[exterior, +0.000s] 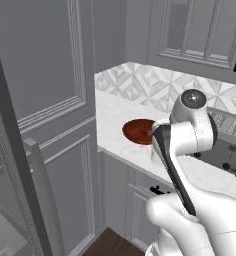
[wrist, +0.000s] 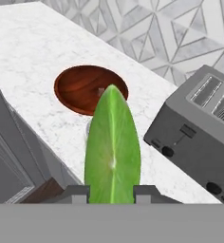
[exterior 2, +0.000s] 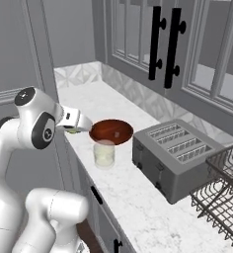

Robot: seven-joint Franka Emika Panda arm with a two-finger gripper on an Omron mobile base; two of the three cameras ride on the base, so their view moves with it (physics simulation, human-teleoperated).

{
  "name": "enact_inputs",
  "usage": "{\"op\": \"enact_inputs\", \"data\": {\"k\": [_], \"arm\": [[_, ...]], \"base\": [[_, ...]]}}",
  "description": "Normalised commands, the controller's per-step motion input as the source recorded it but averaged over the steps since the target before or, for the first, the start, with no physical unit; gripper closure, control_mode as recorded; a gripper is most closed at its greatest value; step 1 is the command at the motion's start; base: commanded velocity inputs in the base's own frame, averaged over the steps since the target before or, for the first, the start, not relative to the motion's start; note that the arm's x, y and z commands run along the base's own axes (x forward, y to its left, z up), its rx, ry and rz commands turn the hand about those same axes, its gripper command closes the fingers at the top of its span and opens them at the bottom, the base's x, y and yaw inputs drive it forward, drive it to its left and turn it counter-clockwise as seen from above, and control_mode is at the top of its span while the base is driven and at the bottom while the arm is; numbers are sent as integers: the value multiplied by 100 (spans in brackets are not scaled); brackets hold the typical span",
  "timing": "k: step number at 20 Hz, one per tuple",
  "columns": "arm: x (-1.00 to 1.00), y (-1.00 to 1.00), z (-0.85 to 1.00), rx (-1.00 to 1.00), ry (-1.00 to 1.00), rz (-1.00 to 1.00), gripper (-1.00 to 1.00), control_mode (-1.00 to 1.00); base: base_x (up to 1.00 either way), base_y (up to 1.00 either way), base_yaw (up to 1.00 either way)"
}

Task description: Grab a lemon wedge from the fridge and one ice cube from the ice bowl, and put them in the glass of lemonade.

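Note:
My gripper [wrist: 111, 192] is shut on the lemon wedge [wrist: 112, 147], a yellow-green pointed slice that stands up between the two fingertips. In the right base view the gripper [exterior 2: 81, 127] hovers over the counter's front edge, just left of the ice bowl [exterior 2: 111, 131], with the wedge [exterior 2: 74, 131] a small green speck in it. The reddish-brown ice bowl [wrist: 80, 85] [exterior: 138, 131] lies ahead of the hand. The glass of lemonade [exterior 2: 104, 153] stands right in front of the bowl, near the counter edge. The ice cube is a small pale shape in the bowl. The fridge [exterior: 10, 150] shows as a dark door edge at the left.
A grey toaster [exterior 2: 175, 150] [wrist: 199, 128] sits to the right of the bowl and glass. Further right is a wire dish rack [exterior 2: 224, 188]. Wall cabinets with black handles [exterior 2: 163, 42] hang over the counter. A tall panelled cabinet [exterior: 65, 125] borders the counter's left end.

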Motion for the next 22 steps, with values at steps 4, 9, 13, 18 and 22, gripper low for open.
{"op": "enact_inputs", "data": {"k": [4,9,13,18,22], "arm": [[0,0,0,0,0,0,100,100],[0,0,0,0,0,0,100,-100],[0,0,0,0,0,0,100,-100],[0,-2,-1,0,2,-1,100,-100],[23,-2,-30,0,22,-1,100,-100]], "base": [[20,-3,-30],[0,0,0],[0,0,0],[0,0,0],[0,0,0]]}}
